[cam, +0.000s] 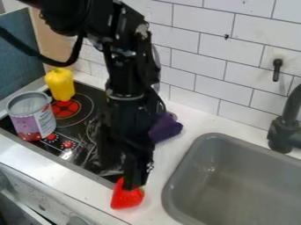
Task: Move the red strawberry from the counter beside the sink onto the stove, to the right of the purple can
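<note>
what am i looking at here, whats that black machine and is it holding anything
The black machine is a robot arm. It enters from the top of the picture, and its gripper hangs down over the work. The picture comes from a fixed camera looking down at a slant.

Right at the gripper's tip is a red toy strawberry, on the white counter between the stove and the sink. They appear to touch, but I can't tell whether it is gripped.

On the stove are a can and a yellow toy pepper. A purple object lies partly behind the arm, and a dark faucet stands by the sink.
</note>
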`<state>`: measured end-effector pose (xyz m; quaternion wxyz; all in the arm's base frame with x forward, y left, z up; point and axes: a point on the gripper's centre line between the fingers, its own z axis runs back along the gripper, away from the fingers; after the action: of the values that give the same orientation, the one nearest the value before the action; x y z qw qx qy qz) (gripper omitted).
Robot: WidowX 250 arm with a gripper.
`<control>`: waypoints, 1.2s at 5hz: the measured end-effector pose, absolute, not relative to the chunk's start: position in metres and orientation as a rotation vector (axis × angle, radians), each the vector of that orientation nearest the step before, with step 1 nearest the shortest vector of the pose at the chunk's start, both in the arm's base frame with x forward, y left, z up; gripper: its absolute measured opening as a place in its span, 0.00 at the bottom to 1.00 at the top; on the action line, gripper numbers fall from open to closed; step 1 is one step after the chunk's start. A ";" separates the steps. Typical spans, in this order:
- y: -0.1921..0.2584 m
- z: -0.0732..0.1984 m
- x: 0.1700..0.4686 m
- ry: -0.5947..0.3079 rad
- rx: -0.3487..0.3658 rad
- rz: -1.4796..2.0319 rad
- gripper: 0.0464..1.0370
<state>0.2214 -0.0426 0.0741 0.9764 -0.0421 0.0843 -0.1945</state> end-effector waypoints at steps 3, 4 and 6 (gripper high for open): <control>-0.041 0.060 0.214 0.182 -0.097 -0.440 0.96; -0.042 0.057 0.219 0.134 -0.091 -0.457 0.96; -0.042 0.045 0.214 0.199 -0.104 -0.458 0.96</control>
<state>0.2142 -0.0420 0.0448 0.9676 -0.0514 0.0985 -0.2267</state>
